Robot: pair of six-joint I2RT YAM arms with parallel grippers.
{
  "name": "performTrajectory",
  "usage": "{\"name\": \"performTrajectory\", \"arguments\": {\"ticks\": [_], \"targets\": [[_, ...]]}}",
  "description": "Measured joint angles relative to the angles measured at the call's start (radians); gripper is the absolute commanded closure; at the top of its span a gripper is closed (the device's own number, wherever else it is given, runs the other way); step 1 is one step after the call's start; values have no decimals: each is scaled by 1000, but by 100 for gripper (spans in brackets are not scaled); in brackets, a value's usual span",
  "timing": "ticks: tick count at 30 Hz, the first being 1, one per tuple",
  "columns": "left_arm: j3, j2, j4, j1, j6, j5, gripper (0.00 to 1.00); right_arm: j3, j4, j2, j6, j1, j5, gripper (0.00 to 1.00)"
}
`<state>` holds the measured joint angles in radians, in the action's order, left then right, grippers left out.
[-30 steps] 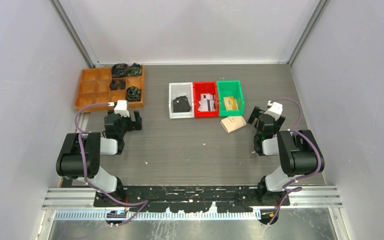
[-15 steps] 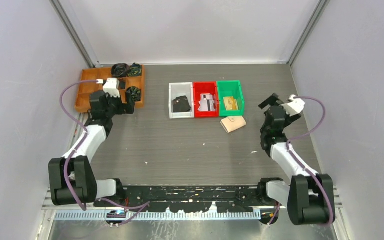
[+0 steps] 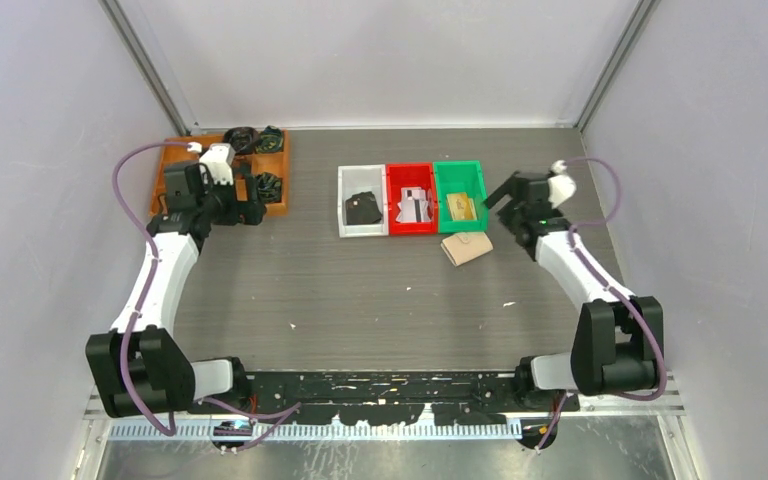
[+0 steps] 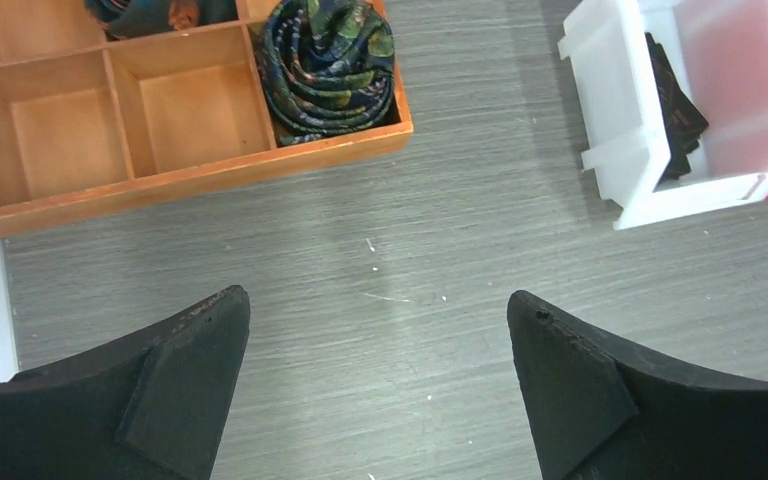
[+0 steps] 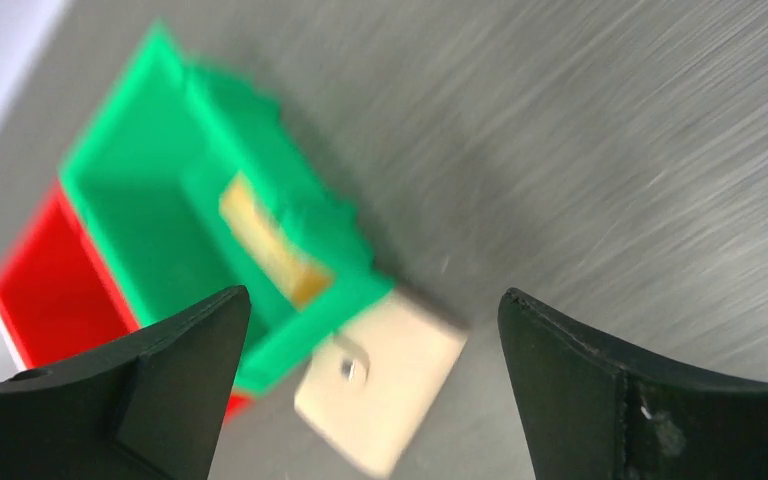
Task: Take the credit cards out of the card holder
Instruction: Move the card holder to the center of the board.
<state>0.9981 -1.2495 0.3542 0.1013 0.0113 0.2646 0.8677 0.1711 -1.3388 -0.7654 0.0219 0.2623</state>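
The card holder is a flat beige wallet, folded shut, lying on the grey table just in front of the green bin. In the right wrist view the card holder is blurred, with a small metal snap on its tab, and sits below and between my fingers. The credit cards are hidden. My right gripper hovers open just right of the green bin, above the holder. My left gripper hangs open and empty over bare table beside the wooden tray.
A wooden compartment tray with rolled dark fabric stands back left. The white bin holds a black lump. The red bin holds small white and dark flat pieces. A yellow item lies in the green bin.
Both arms have unfolded and reached away from their bases. The left gripper went back-left to the wooden tray. The right gripper swung back and left toward the green bin and holder.
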Motion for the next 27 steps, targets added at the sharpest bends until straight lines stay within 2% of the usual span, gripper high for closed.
{"name": "performTrajectory", "arguments": {"ticks": [3, 4, 7, 14, 27], "targets": [[46, -21, 71, 0, 3, 29, 0, -12, 69, -4, 3, 116, 2, 0], [60, -30, 91, 0, 6, 38, 0, -19, 78, -2, 3, 191, 3, 1], [81, -43, 138, 0, 20, 64, 0, -51, 103, 11, 2, 252, 20, 1], [82, -42, 206, 0, 27, 118, 0, -67, 159, -16, 2, 322, 71, 1], [98, -42, 259, 0, 22, 190, 0, -18, 127, -248, 22, 365, 88, 4]]}}
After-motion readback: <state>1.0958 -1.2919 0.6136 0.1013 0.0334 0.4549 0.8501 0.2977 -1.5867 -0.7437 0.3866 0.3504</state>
